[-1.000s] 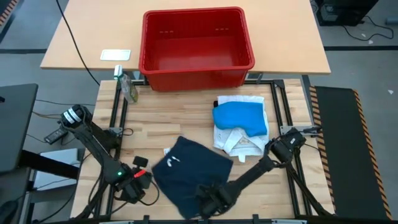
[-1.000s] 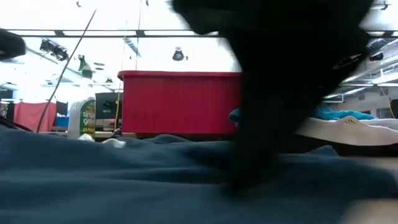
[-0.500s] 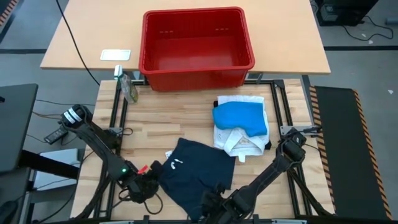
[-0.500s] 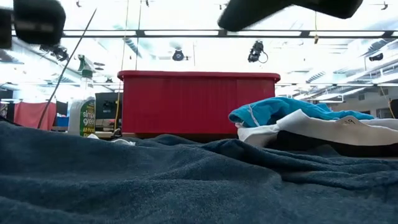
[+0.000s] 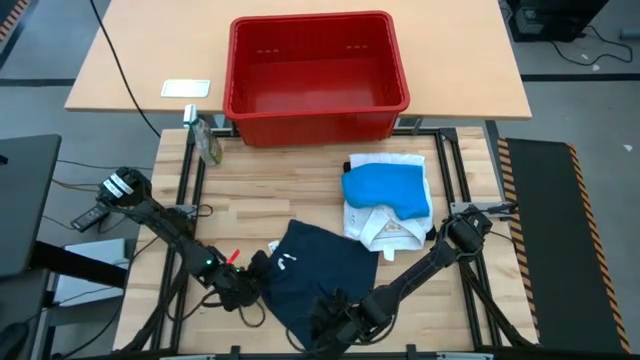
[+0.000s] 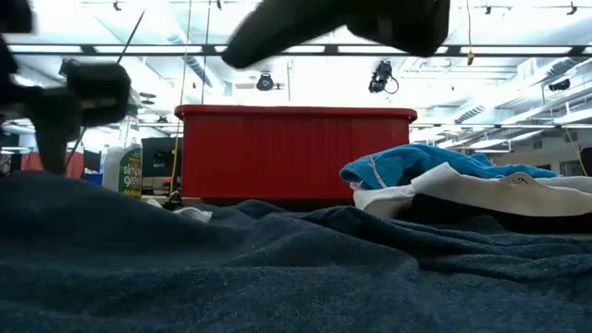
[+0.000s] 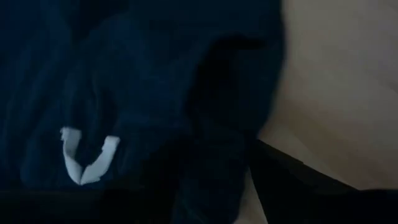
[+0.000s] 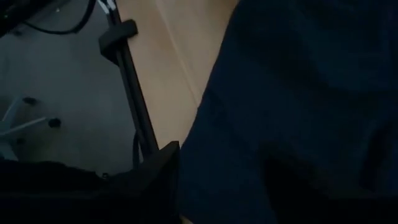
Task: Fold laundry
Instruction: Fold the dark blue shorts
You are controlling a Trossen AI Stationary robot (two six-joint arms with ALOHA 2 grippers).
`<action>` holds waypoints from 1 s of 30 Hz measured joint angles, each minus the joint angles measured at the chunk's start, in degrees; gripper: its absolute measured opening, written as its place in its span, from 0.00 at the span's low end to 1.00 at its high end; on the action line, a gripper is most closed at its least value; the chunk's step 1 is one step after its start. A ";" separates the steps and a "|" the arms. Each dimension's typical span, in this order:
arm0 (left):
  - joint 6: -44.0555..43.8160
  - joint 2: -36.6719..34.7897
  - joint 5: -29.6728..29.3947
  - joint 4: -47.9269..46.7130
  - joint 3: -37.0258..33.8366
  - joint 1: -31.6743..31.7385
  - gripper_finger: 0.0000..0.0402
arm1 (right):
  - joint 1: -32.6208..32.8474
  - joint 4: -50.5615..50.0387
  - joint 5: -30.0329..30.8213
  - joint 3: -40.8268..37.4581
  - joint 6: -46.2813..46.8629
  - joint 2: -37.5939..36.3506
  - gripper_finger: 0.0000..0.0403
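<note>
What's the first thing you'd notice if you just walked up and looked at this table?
The big red basket at the far end of the table jumps out first, and it looks empty. Next comes the bright blue piece lying on top of the white garment toward the right side. At the near edge, the left gripper is down at the dark shirt spread on the wood and the right gripper is raised above it.
</note>
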 joint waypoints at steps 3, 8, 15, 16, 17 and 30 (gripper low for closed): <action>-4.27 0.16 0.74 1.95 -0.88 2.07 0.48 | -0.42 -2.93 -0.94 0.02 2.12 0.00 0.54; -19.95 2.71 3.35 -0.20 -0.48 7.37 0.41 | -0.47 -8.95 -2.16 0.06 8.58 -0.01 0.52; -33.47 3.89 7.32 -4.88 -0.08 10.92 0.29 | -0.49 -15.20 -6.37 -1.77 14.12 -0.03 0.51; -34.02 3.66 7.45 -5.39 -0.08 10.75 0.28 | -0.62 -14.89 -8.18 -2.45 14.93 -0.06 0.51; -34.58 3.58 7.62 -6.25 0.16 10.60 0.27 | -0.76 -14.83 -9.81 -3.50 16.29 -0.07 0.51; -63.42 3.61 21.46 -27.62 5.41 5.28 0.26 | -3.34 -15.32 -14.35 -7.42 20.26 -0.04 0.51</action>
